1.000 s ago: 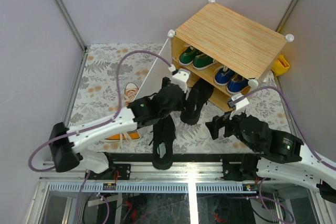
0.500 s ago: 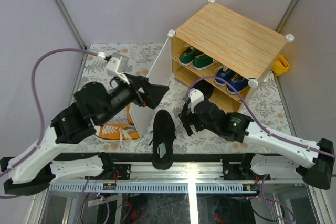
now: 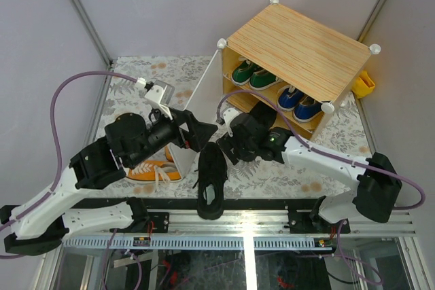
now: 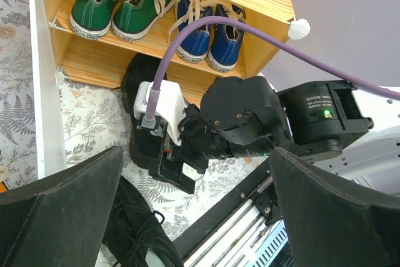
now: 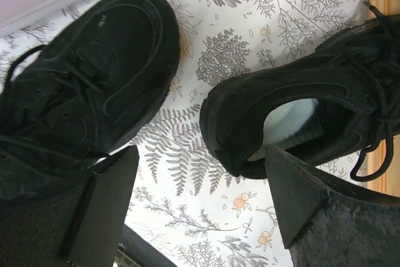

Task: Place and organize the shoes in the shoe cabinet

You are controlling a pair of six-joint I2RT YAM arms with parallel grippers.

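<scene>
where the cabinet stands: far right of the floral-print bench [image 3: 129, 96]; boxy shoe cabinet [image 3: 299, 45], wood-grain top, white door panel [image 3: 198, 106] standing open.
upper shelf: green canvas sneakers [image 4: 119, 4] left, blue canvas sneakers [image 4: 209, 32] right, side by side, white laces.
bottom opening: first all-black lace-up shoe [image 5: 294, 123], toe end at the cabinet, heel out on the bench.
second black shoe [image 3: 212, 180]: on the bench near the front edge, just beside the first.
orange canvas sneakers [image 3: 151, 171]: on the bench left of the door, partly hidden by the left arm.
right pincer [image 5: 199, 167]: released, fingers spread, low by the first shoe's heel; contact unclear.
left pincer [image 4: 197, 173]: released, grasping nothing, raised near the door, facing the cabinet.
</scene>
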